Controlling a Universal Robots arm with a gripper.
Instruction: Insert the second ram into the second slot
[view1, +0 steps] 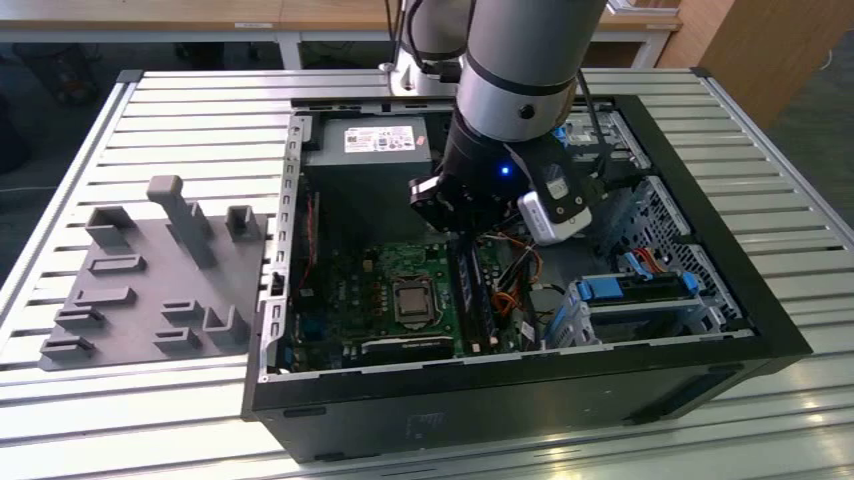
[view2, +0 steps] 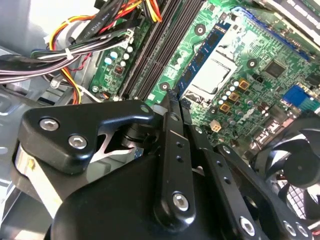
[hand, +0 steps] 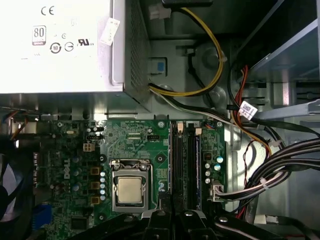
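My gripper (view1: 458, 232) hangs inside the open computer case (view1: 747, 300), just above the power-supply end of the bank of long black memory slots (view1: 470, 295). Its two black fingertips (view2: 172, 100) are pressed close together, shut, with the second ram held between them. In the first wrist view the slots (hand: 182, 160) run beside the processor socket (hand: 129, 190). A thin dark-blue strip (hand: 197, 152), apparently another ram, stands on edge in the slot nearest the cables. I cannot tell whether it is fully seated. The same slots (view2: 150, 55) lie just beyond the fingertips in the second wrist view.
The silver power supply (view1: 367, 140) sits at the far end of the case. Bundled cables (hand: 270, 175) crowd the side of the slots away from the socket. A fan (view2: 295, 160) sits by the board. Blue drive-bay clips (view1: 641, 288) and a grey fixture plate (view1: 147, 280) flank the board.
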